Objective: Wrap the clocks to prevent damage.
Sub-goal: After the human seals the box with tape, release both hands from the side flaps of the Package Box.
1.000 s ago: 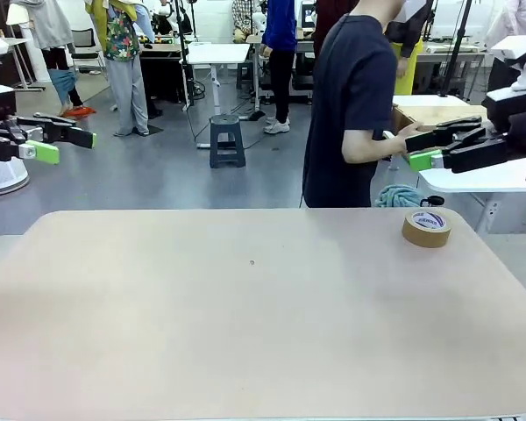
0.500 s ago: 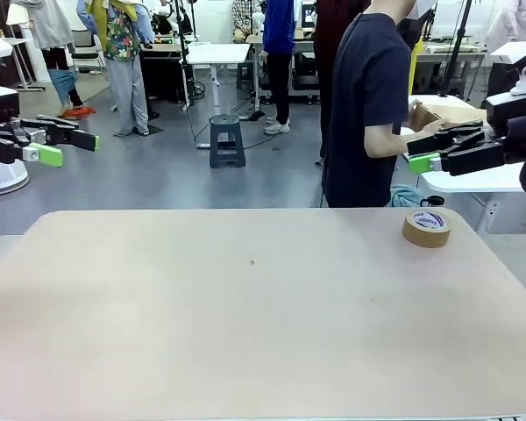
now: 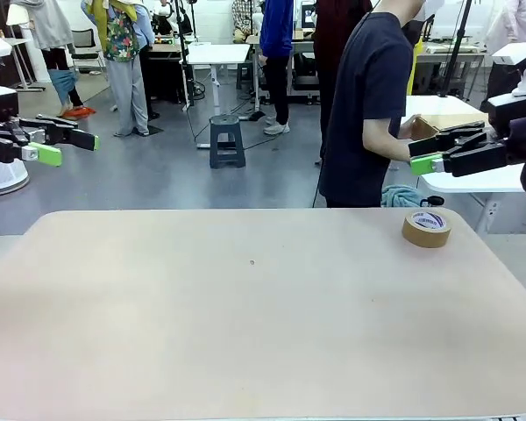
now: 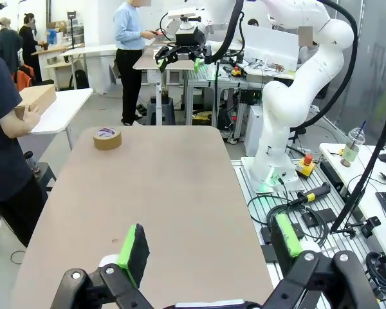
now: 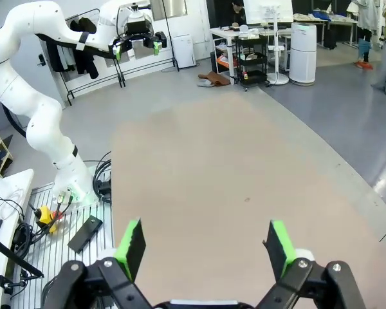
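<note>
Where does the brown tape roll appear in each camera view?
Front view: tape roll on the table's far right side.
Left wrist view: upper left, at the table's far end.
Right wrist view: not in the picture.
Shared landmark: the tan table.

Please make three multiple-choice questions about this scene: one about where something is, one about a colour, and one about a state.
1. Where on the table is the tape roll?
A. far right corner
B. centre
C. near left edge

2. What colour are the pads on the robot hands?
A. red
B. green
C. blue

3. How does the left hand stand?
A. shut on the tape roll
B. shut on nothing
C. open, holding nothing

Answers: 1 A, the roll lies near the person's side, at the right. 2 B, the pads are bright green. 3 C, its fingers stand wide apart over the table.
</note>
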Controlling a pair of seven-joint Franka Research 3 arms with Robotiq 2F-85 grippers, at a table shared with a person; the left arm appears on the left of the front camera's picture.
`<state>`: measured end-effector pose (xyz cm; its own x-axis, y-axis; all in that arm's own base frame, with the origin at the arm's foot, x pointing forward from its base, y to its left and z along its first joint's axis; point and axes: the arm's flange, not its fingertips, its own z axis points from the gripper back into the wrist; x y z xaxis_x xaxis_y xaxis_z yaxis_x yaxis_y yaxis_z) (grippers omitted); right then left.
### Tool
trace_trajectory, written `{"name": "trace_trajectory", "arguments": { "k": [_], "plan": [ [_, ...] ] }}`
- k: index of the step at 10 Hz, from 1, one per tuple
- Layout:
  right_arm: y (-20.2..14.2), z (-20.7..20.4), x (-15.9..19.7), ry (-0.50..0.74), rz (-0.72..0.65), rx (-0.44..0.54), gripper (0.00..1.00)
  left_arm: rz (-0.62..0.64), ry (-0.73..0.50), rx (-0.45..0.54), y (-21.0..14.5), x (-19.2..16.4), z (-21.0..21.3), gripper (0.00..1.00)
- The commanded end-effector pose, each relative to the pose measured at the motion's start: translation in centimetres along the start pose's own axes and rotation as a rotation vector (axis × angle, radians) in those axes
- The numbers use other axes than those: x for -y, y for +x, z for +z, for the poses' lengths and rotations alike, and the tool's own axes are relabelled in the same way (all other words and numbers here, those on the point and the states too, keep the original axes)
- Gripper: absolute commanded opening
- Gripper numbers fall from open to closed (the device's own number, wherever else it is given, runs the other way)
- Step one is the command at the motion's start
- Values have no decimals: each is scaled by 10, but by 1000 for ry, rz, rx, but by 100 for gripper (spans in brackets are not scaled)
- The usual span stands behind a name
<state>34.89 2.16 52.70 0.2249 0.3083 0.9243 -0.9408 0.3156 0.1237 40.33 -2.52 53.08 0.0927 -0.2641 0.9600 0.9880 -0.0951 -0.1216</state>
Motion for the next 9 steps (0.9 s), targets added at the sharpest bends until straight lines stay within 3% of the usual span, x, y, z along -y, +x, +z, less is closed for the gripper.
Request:
{"name": "trace_trajectory", "arguments": {
  "k": [1,9],
  "plan": [
    [1,-2,2,6,18,11,100,-7,-5,13,2,0,1,100],
    [1,-2,2,6,18,11,100,-7,-5,13,2,0,1,100]
  ]
}}
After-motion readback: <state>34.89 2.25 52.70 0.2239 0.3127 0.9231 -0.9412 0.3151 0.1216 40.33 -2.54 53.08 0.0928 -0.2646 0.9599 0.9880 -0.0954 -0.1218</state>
